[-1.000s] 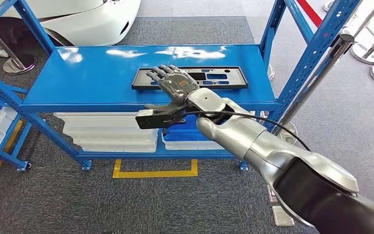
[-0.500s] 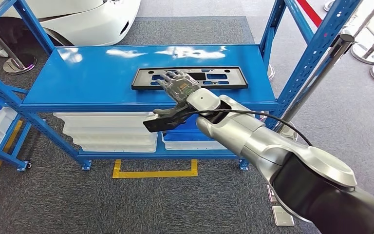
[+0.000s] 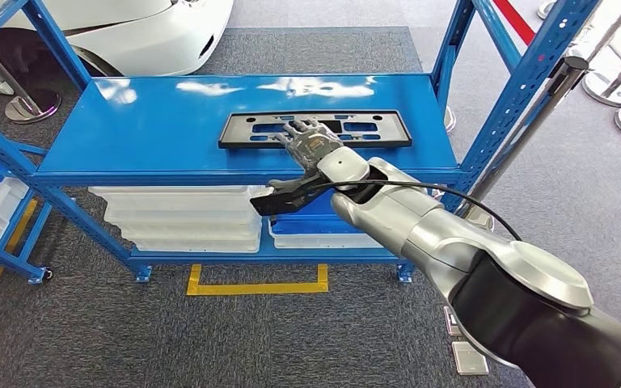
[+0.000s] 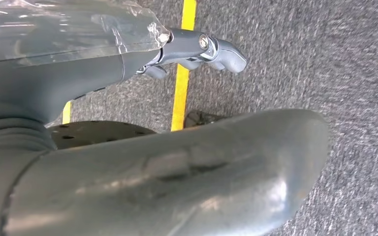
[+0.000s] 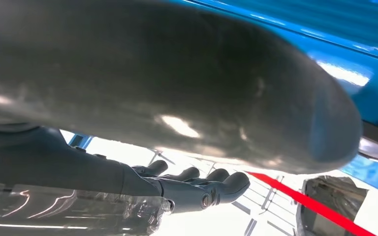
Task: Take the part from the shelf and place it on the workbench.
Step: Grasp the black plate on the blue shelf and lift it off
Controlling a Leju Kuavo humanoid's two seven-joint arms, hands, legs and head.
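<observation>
Right robot hand (image 3: 311, 142), fingers spread, is hovering over the black part (image 3: 315, 128) lying on the blue shelf (image 3: 129, 129), frame centre.

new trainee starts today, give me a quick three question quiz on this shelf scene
1. True or false: the flat black rectangular plastic part lies on the blue metal shelf.
2. Which hand reaches over the part's near edge? A) left hand B) right hand C) a person's hand
3. Fill in: under the shelf's top level lie stacked ____ plastic trays.

Key
1. True; the part lies flat on the top level.
2. B; its fingers are spread over the part, and no grasp shows. The left hand hangs over the grey carpet floor.
3. White.
</observation>
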